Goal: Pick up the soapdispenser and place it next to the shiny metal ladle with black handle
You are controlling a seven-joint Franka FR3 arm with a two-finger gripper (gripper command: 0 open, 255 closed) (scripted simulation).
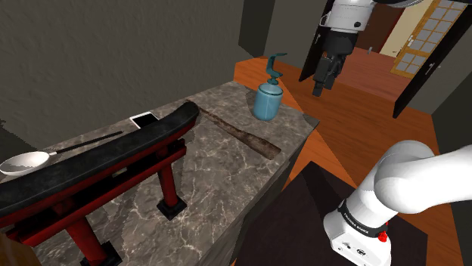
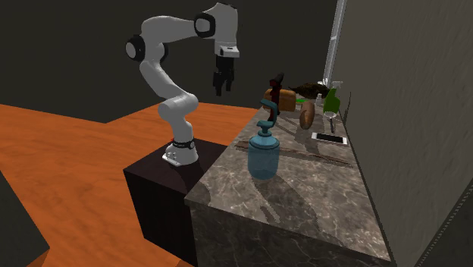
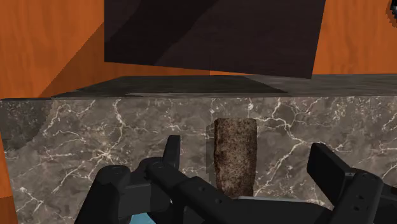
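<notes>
Spread black jaws, their fingers [image 3: 331, 168] standing apart with nothing between them, hang over the end of the marble-patterned table [image 1: 219, 170], higher than its top and clear of it. Nearest to them is the task's object: one teal soap dispenser [image 1: 268, 102], upright near that end of the table, just beside a long dark strip [image 1: 242, 136] lying flat across the surface.

It looks rigid and fairly light, though its smooth, rounded body may prove slippery and its tall pump head could tip it. The safer hold is probably across the upper body or the narrow neck under the pump, not on the spout.

Farther along the table lie one white-edged phone [image 1: 141, 119] and one red-and-black model gate [image 1: 98, 174], standing on two posts. At the far end, well apart from the dispenser, rests the single ladle [image 1: 57, 151], pale bowl and thin black handle flat on the table. One white arm [image 1: 408, 181] rises from the dark stand [image 1: 302, 219] at the table's side.
</notes>
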